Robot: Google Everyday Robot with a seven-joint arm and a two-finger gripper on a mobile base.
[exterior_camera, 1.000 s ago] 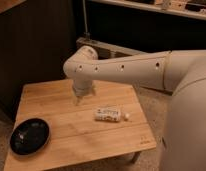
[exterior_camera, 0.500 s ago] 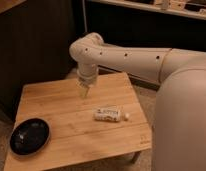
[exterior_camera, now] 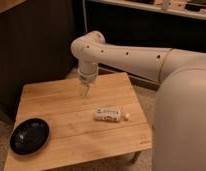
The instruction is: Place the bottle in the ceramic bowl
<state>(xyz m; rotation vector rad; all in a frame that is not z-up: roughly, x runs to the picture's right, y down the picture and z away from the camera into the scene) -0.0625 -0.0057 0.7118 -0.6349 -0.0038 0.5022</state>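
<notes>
The white arm (exterior_camera: 131, 55) reaches in from the right, bends at a rounded joint and points down; the end effector (exterior_camera: 84, 90) hangs empty above the bench (exterior_camera: 56, 100), fingers apart.

We see a shallow round glossy black ceramic bowl (exterior_camera: 29, 135) and a small white cylindrical bottle (exterior_camera: 108, 113) with a pale, perhaps greyish, printed label. Both are on a honey-coloured wooden table (exterior_camera: 56, 100) striped with plank lines. The pale yellowish gripper (exterior_camera: 84, 90) hangs above the table's far side, under a cream-white arm (exterior_camera: 126, 52) dotted with dark holes.
</notes>
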